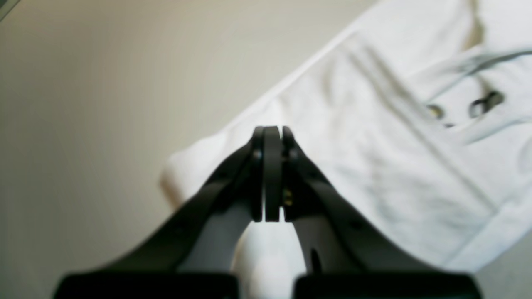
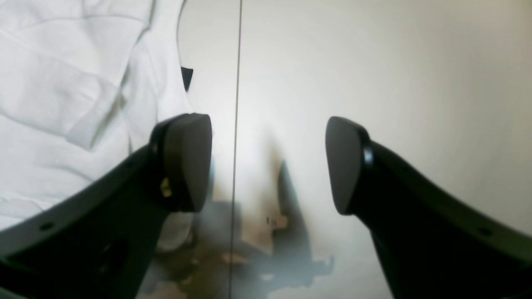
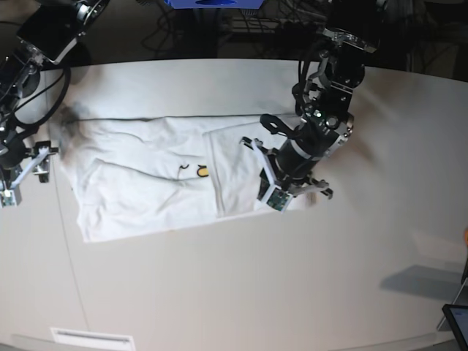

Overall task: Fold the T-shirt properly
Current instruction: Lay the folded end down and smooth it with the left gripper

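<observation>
While the T-shirt [image 3: 161, 175] lies spread on the pale table [image 3: 241, 285], we see its long axis running left to right across the base view, from near the table's left edge to beneath the left arm at centre-right. Its plain white reverse faces up; only a small yellow and dark scrap of print [image 3: 199, 171] peeks out at a folded edge near the middle. One panel on the right side has been laid over the body, forming a squarer block with a straight lower edge.

Our left gripper [image 1: 272, 133] has its jaws pressed together, fingertips meeting with nothing visibly between them, hovering over the shirt's edge where white cloth meets bare table. In the left wrist view a hem runs diagonally from upper centre to lower right.

Our right gripper [image 2: 268, 162] stands wide apart, empty, over bare table beside the cloth. In that wrist view the shirt fills the upper left, and a small dark neck tag [image 2: 186, 77] shows at its edge, just past the left finger
</observation>
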### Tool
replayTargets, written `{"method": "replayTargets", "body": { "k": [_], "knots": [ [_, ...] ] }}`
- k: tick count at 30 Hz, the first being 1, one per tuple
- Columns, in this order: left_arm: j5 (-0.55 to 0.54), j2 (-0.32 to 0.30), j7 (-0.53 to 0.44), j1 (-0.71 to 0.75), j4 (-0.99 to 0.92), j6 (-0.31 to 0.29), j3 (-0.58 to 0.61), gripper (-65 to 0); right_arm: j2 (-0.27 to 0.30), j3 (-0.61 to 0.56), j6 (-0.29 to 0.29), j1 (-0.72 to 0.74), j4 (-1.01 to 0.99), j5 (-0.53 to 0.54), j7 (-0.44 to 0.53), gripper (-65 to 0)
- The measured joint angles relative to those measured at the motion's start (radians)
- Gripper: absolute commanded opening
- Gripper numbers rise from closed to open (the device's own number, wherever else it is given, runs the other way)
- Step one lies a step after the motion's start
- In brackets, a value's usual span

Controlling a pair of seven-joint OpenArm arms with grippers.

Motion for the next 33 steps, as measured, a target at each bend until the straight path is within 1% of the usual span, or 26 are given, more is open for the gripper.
{"method": "replayTargets", "body": {
  "k": [3, 6, 9, 12, 15, 19, 24, 29, 33],
  "knots": [
    [-0.002, 0.057, -0.015, -0.072, -0.049, 0.003, 0.092, -65.0, -0.002, 0.000, 0.000, -0.001, 0.000, 0.000, 0.001, -24.2],
    [0.000, 0.130, -0.035, -0.135, -0.180, 0.003, 0.174, -65.0, 0.001, 0.002, 0.000, -0.015, 0.001, 0.000, 0.007, -24.2],
    [0.001, 0.171, -0.121, -0.166, -0.303, 0.000, 0.235, -65.0, 0.000, 0.005, 0.000, -0.047, 0.002, -0.001, 0.005, -24.2],
    [0.002, 0.220, -0.136, -0.214, -0.425, 0.004, 0.285, -65.0, 0.002, 0.006, 0.000, -0.071, 0.003, -0.003, 0.054, -24.2],
    [0.000, 0.256, -0.150, -0.239, -0.517, 0.004, 0.317, -65.0, 0.001, 0.006, 0.000, -0.102, 0.003, -0.004, 0.071, -24.2],
    [-0.001, 0.250, -0.200, -0.245, -0.589, 0.004, 0.363, -65.0, 0.002, 0.007, 0.000, -0.116, 0.003, -0.004, 0.074, -24.2],
    [0.006, 0.251, -0.227, -0.253, -0.612, 0.018, 0.436, -65.0, 0.006, 0.034, 0.000, -0.112, 0.003, -0.005, 0.077, -24.2],
    [-0.013, 0.234, -0.263, -0.214, -0.593, 0.011, 0.444, -65.0, 0.004, 0.035, 0.000, -0.108, 0.003, -0.004, 0.078, -24.2],
    [-0.014, 0.209, -0.222, -0.188, -0.539, 0.011, 0.444, -65.0, 0.004, 0.034, 0.000, -0.108, 0.003, -0.004, 0.078, -24.2]
  ]
}}
